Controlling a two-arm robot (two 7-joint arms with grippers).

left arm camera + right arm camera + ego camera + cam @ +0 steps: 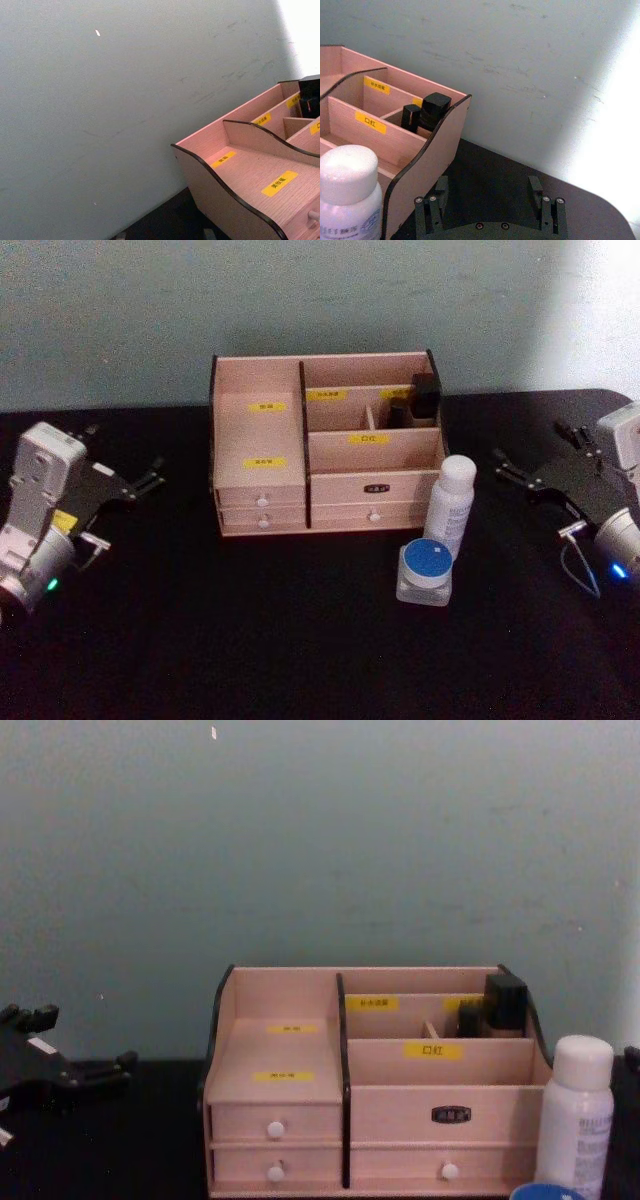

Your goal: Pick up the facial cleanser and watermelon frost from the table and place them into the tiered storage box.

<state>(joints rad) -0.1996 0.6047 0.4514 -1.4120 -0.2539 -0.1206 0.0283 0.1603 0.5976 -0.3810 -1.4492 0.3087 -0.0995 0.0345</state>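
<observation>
from the head camera i see the tiered storage box (260,445) at the back of the black worktop (300,650), close against the grey-green wall (300,300), its white-knobbed drawers (262,502) facing me. the facial cleanser (455,502) stands upright on the worktop just in front of the box's right front corner. the watermelon frost (425,572) sits on the worktop just in front of the cleanser, on my side of it, blue lid up; i cannot tell whether the two touch. neither one is in the box. a small dark bottle (425,395) with a black square cap stands in the box's rear right compartment.

the left pincer (150,478) hovers over the worktop well to the left of the box, pointing toward it, its two tips apart and holding nothing. the right pincer (508,472) hovers to the right of the box, near the cleanser but apart from it. its wrist camera shows the right pincer (487,190) spread wide with bare worktop between the fingers, and the cleanser's white cap (350,172) and the box's dark-edged side wall off to the left. from the chest camera the cleanser (582,1115) rises beside the box's right end and the blue lid (548,1192) peeks in at the bottom edge.
</observation>
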